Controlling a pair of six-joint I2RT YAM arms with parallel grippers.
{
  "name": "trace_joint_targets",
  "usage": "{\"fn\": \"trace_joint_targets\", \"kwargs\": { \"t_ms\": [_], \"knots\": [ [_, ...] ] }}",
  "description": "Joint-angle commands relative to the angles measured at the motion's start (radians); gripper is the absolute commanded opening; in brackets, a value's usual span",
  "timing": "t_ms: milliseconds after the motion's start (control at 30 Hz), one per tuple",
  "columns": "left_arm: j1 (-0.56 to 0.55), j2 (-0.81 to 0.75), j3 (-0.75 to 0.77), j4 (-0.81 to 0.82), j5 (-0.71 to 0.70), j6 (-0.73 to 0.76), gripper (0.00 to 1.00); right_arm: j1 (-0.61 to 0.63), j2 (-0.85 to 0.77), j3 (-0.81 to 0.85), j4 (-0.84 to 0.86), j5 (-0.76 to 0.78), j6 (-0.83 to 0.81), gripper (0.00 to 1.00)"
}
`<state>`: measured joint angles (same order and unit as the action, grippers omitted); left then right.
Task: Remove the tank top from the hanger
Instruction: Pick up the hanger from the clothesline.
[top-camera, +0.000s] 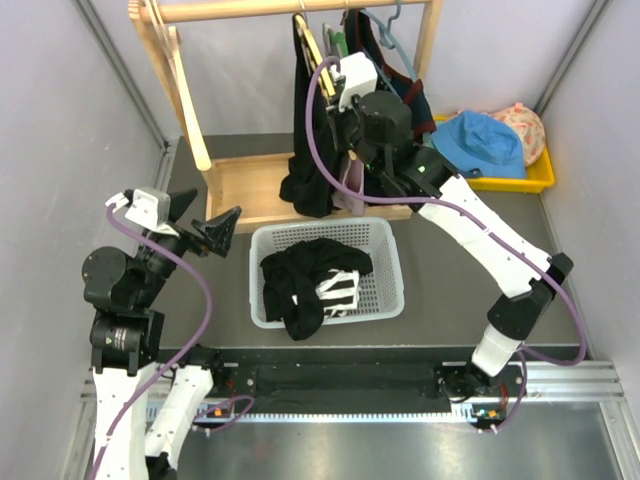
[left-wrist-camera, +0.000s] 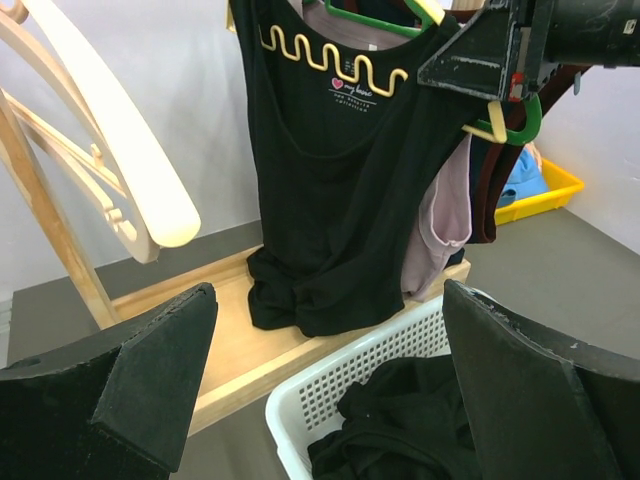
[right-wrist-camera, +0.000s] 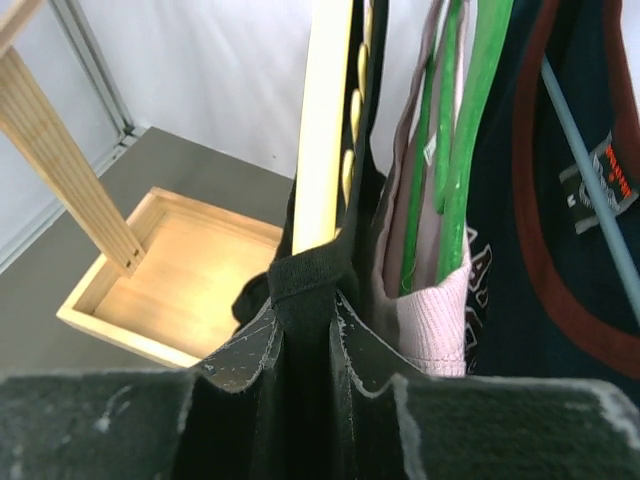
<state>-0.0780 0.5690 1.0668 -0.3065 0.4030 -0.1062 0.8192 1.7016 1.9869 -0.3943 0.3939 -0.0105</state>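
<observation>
Right claw (right-wrist-camera: 305, 318): you see it pinching the black strap of the tank top (right-wrist-camera: 310, 275), with the fingers pressed on the cloth.
Tank top: it hangs on the yellow hanger (right-wrist-camera: 325, 120) on the rack (top-camera: 250, 10), at 12 o'clock from the basket (top-camera: 392, 290).
Neighbours: pink top (right-wrist-camera: 430, 320) and green hanger (right-wrist-camera: 455, 150) are just beside it, at 3 o'clock in the right wrist view.
Left claw (top-camera: 207, 222): spread wide and holding nothing, at 9 o'clock from the basket, well apart from the tank top.
Basket: black clothes (top-camera: 310, 275) lie inside.

White shells over black joints covered the left arm (top-camera: 118, 385) and right arm (top-camera: 478, 232), each trailing a purple cable (top-camera: 207, 292); the right claw (right-wrist-camera: 305, 335) had scuffed black fingers (right-wrist-camera: 240, 368)
</observation>
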Motion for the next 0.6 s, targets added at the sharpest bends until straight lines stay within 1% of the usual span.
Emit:
{"fn": "trace_joint_targets", "kwargs": {
  "t_ms": [0,100,200,500,567],
  "knots": [
    [0.001,-0.017,-0.016,0.053,0.013,-0.009,0.99,-0.005,-0.086,0.016,0.198,-0.067,-0.078,0.0],
    [0.001,-0.018,-0.018,0.053,0.014,-0.009,0.99,-0.006,-0.095,0.035,0.235,-0.136,-0.072,0.0],
    [0.001,-0.018,-0.018,0.05,0.013,-0.006,0.99,-0.005,-0.109,0.036,0.25,-0.162,-0.059,0.0],
    [0.001,-0.026,-0.021,0.046,0.013,0.003,0.99,-0.005,-0.212,-0.206,0.373,-0.167,0.009,0.0],
    [0.003,-0.027,-0.021,0.047,0.01,0.003,0.99,-0.005,-0.238,-0.298,0.42,-0.181,0.047,0.0]
  ]
}}
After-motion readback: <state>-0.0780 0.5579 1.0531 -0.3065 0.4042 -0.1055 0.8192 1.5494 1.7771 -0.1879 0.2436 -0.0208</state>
